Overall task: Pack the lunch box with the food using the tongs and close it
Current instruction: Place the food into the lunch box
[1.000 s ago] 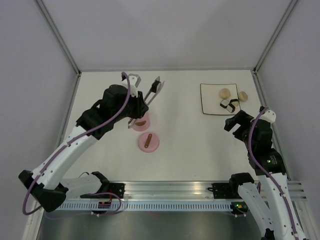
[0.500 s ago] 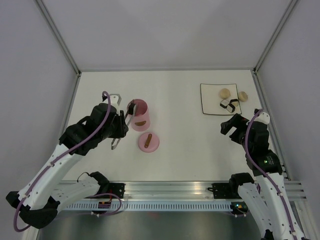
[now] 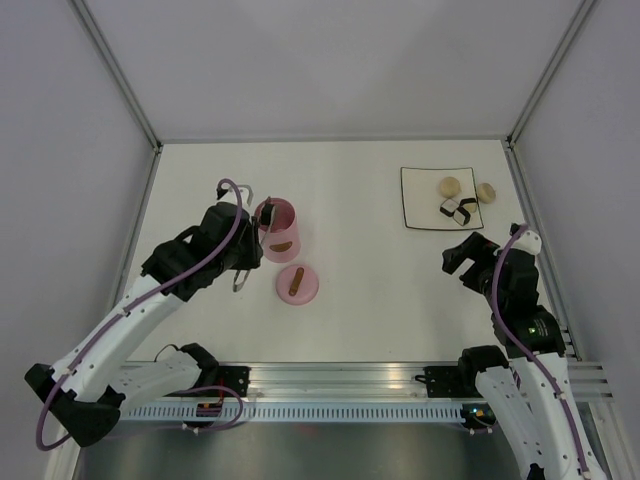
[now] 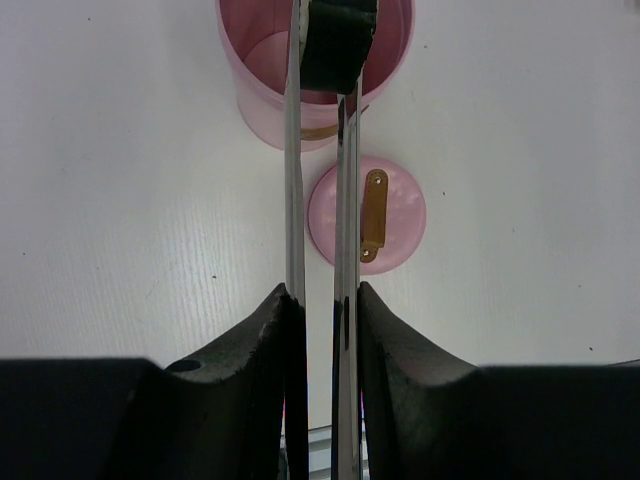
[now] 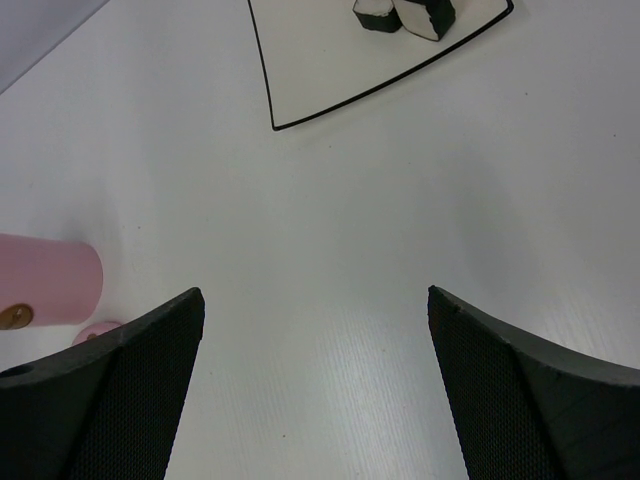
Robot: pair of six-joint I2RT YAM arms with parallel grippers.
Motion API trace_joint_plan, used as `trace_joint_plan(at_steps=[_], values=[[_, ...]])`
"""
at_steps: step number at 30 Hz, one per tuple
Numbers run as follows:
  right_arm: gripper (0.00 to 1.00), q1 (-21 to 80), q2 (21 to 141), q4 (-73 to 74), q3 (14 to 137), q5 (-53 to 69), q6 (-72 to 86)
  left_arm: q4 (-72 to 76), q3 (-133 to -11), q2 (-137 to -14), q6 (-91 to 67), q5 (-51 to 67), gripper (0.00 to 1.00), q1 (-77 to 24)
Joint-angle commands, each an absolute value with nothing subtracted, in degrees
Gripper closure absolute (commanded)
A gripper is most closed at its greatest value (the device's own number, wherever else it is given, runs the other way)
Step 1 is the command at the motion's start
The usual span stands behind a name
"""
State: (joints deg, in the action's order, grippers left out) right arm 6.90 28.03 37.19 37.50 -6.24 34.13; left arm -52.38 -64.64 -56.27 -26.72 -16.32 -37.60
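The pink lunch box (image 3: pixel 280 230) stands upright at mid-left, its mouth open (image 4: pixel 315 70). Its lid (image 3: pixel 298 284) lies flat beside it, brown handle up (image 4: pixel 372 213). My left gripper (image 3: pixel 249 256) (image 4: pixel 322 295) is shut on the silver tongs (image 4: pixel 292 160). The tong tips pinch a white-and-black food cube (image 4: pixel 340 40) over the lunch box mouth (image 3: pixel 268 213). More food sits at the far right: cubes (image 3: pixel 458 209) (image 5: pixel 405 15) and a beige ball (image 3: pixel 450 186) on the plate, another ball (image 3: pixel 486 192) at its edge. My right gripper (image 3: pixel 465 255) (image 5: pixel 314 292) hangs open and holds nothing.
The white dark-edged plate (image 3: pixel 420 195) (image 5: pixel 300 60) lies at the far right, just ahead of my right gripper. White walls close in the table on three sides. The metal base rail (image 3: pixel 340 380) runs along the near edge.
My left arm swung the tongs and the pinched cube back from behind the lunch box to over its mouth. My right arm drew back slightly toward its base.
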Motion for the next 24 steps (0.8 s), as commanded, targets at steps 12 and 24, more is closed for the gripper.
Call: trace_joint_plan(at_steps=[12, 24], values=[[0.02, 6.68, 27.33, 38.5, 37.27, -7.82, 35.42, -43.94, -64.16, -58.1, -26.72, -16.96, 0.6, -36.56], [0.02, 6.68, 27.33, 38.32, 37.0, -7.82, 35.33, -43.95, -63.02, -57.57, -26.9, -16.35, 0.54, -36.56]])
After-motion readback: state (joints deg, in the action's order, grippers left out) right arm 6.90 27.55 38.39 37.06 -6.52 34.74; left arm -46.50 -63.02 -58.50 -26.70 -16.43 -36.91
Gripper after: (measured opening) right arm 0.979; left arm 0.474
